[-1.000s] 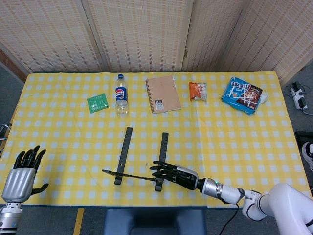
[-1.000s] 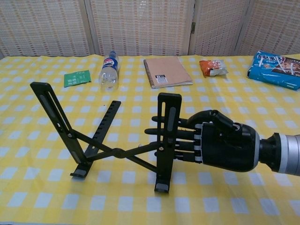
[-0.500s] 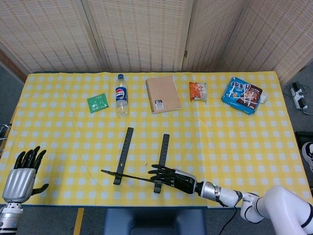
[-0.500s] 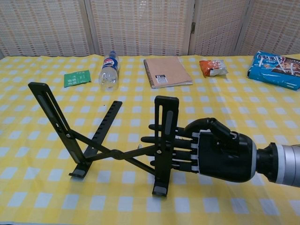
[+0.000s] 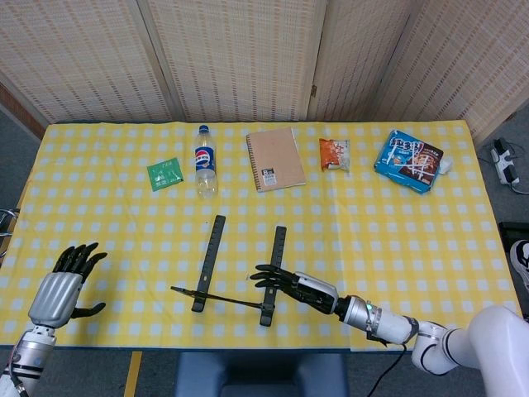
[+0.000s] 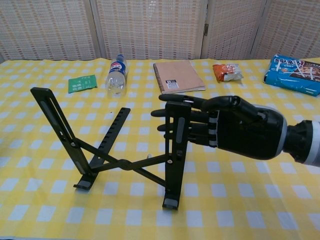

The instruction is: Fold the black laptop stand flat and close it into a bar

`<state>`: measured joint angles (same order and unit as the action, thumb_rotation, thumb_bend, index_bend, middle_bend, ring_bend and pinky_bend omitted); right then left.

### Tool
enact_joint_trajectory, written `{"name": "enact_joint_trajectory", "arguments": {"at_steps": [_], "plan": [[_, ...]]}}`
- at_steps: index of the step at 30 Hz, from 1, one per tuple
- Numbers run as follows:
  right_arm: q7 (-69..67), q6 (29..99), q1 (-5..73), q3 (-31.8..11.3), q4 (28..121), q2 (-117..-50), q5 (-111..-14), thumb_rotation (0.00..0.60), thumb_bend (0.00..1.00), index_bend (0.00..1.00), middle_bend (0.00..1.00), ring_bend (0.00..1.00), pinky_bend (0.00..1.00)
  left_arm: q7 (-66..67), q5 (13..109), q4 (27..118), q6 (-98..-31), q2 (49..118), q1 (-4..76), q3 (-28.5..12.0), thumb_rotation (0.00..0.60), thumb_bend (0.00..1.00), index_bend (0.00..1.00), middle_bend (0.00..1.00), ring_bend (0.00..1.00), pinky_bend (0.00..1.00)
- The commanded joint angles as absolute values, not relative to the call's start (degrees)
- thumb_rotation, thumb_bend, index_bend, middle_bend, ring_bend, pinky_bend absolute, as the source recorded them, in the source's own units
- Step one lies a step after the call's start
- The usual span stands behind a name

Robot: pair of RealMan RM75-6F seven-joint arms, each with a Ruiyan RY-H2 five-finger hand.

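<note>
The black laptop stand (image 6: 120, 145) stands unfolded near the table's (image 5: 430, 248) near edge. The right hand (image 6: 235, 127), fingers extended, is just behind the top of the stand's right arm without gripping. The left hand (image 5: 64, 285), at far left, is spread and holds nothing.

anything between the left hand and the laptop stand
Nothing visible. Only bare checkered tablecloth lies between the left hand and the laptop stand. The right hand is already at the stand's right upright, on the far side.
</note>
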<state>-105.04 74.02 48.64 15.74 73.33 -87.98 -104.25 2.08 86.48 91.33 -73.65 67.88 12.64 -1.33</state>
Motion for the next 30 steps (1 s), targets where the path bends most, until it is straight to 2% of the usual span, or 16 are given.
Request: {"name": "enact_joint_trajectory", "arguments": {"at_steps": [1, 6, 13, 20, 30], "plan": [[-99.6, 74.9, 49.6, 13.0, 79.9, -82.3, -103.2, 0.276, 0.80, 0.00, 0.12, 0.10, 0.00, -4.6, 87.8, 87.4, -70.1, 70.4, 15.3, -1.0, 0.600, 0.09, 0.23, 0.12, 0.09, 0.00], [-96.3, 75.0, 49.9, 11.5, 84.5, -78.3, -102.6, 0.277, 0.80, 0.00, 0.12, 0.11, 0.00, -12.8, 89.4, 83.5, -67.8, 73.8, 17.2, -0.2, 0.600, 0.09, 0.25, 0.15, 0.11, 0.00], [-94.9, 73.2, 49.7, 11.0, 86.7, -76.9, -101.7, 0.278, 0.80, 0.00, 0.12, 0.11, 0.00, -20.5, 91.2, 79.8, -66.0, 78.4, 20.0, 0.1, 0.600, 0.13, 0.30, 0.18, 0.14, 0.01], [-95.1, 71.8, 49.1, 11.3, 86.5, -77.4, -101.9, 0.278, 0.80, 0.00, 0.12, 0.11, 0.00, -28.2, 91.8, 76.8, -64.3, 83.2, 22.5, 0.5, 0.600, 0.17, 0.36, 0.22, 0.17, 0.05], [-95.2, 66.5, 49.3, 13.0, 84.6, -81.9, -102.3, 0.279, 0.80, 0.00, 0.12, 0.10, 0.00, -27.6, 91.5, 73.8, -64.5, 87.7, 24.6, -0.3, 0.600, 0.18, 0.37, 0.23, 0.18, 0.05]]}}
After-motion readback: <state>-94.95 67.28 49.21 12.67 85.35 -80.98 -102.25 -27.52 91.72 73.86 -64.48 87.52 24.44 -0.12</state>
